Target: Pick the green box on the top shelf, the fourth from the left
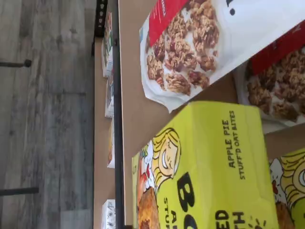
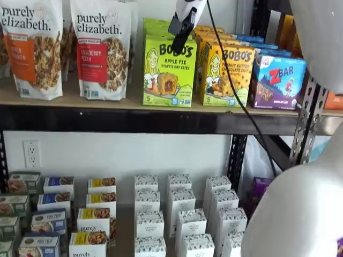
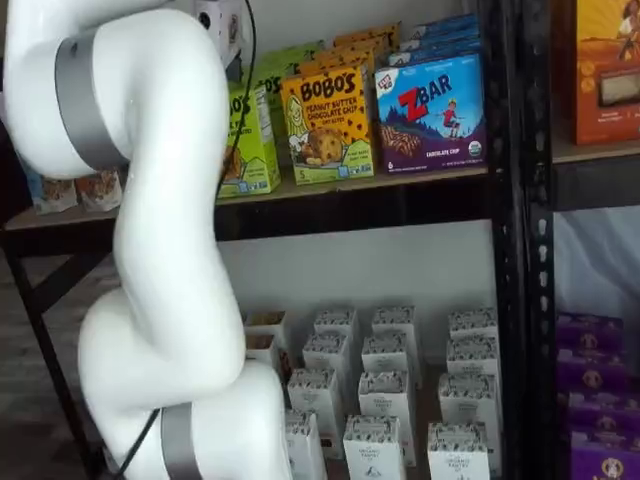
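The green box [image 2: 169, 72] is smooth printed cardboard, the top shelf [image 2: 134, 104] matt tan wood behind a black steel beam, the granola pouches [image 2: 102, 48] glossy plastic.

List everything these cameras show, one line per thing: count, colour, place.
green box: a row running back, lime green, top shelf, under the gripper.
Yellow-orange Bobo's cartons: a row, beside the green box.
ZBar boxes: a row, blue-purple, next along.
Purely Elizabeth granola bags: two in front, white, on the green box's other side.
top shelf: one, tan board, black front beam.
Small white cartons: many, lower shelf.
Small blue and yellow labelled boxes: several, lower shelf.
Purple boxes: several, low in the neighbouring bay.
Orange box: one, neighbouring bay, upper shelf.
gripper: one, black fingers side-on above the green box; gap unreadable.
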